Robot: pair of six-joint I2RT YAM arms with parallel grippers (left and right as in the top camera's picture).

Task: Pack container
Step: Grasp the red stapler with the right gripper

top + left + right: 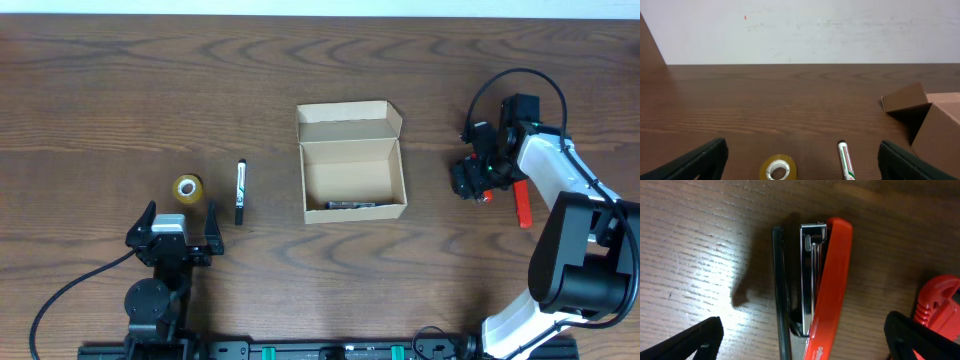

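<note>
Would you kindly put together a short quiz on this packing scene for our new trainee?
1. True or false: the container is open, with a dark pen-like item lying inside.
2. What does the right gripper straddle with its fingers open? A) a cup B) the red stapler C) scissors
3. Fill in: on the table, left of the loose marker, sits a roll of ____.
Key: 1 true; 2 B; 3 tape.
</note>
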